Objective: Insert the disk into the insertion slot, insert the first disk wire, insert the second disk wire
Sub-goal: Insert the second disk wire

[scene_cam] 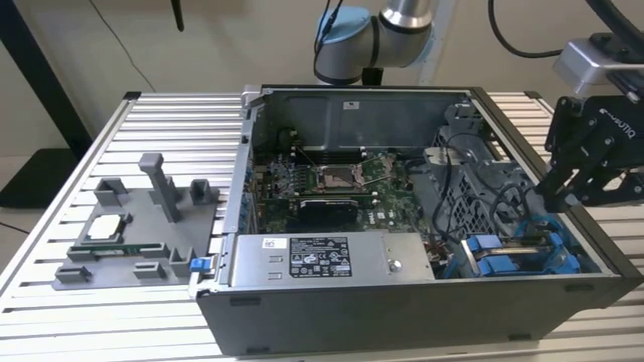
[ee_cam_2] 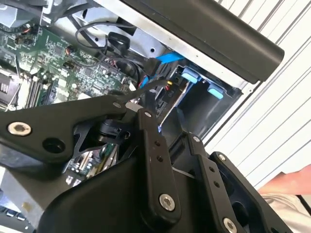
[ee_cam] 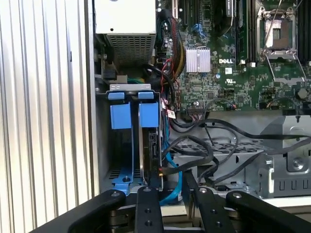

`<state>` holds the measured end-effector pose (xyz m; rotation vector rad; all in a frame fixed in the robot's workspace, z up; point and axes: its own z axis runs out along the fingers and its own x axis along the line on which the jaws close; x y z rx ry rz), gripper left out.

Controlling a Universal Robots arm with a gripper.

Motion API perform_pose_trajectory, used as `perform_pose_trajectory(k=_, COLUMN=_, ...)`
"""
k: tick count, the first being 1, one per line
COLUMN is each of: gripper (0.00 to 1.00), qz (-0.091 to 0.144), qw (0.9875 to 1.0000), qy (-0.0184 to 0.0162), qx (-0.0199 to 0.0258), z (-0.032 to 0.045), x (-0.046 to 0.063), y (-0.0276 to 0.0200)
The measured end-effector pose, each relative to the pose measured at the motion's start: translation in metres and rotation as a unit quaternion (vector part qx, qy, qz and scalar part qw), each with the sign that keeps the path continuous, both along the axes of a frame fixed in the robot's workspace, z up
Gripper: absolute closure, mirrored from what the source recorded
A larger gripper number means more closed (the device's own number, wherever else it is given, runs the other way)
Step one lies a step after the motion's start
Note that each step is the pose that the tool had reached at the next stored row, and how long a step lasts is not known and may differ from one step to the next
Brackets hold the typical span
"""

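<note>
Currently disk [ee_cam: 148,119] seated in insertion slot [ee_cam: 127,88]; gripper [scene_cam: 581,197] near slot, grip state: open. Black-and-white sticker [scene_cam: 320,258] on power-supply box [scene_cam: 403,260] beside slot.

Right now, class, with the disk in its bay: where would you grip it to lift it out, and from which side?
Grip the blue carrier bracket across its narrow exposed edge, coming down through the open side of the case. The disk stands on edge in the insertion slot, so its flat faces look walled in, and a blue cable crowds one end.
</note>
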<state>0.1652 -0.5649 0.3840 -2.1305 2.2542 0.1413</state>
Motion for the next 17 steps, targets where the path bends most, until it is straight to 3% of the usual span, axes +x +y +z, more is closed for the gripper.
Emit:
perform_pose_trajectory(k=8, gripper=0.00, qz=0.000, qw=1.0000, qy=0.0002, qx=0.0000, z=-0.0012, x=0.015, y=0.0063)
perform_pose_trajectory(k=17, gripper=0.00, qz=0.004, qw=1.0000, qy=0.0022, qx=0.0001, z=-0.0052, x=0.021, y=0.0135)
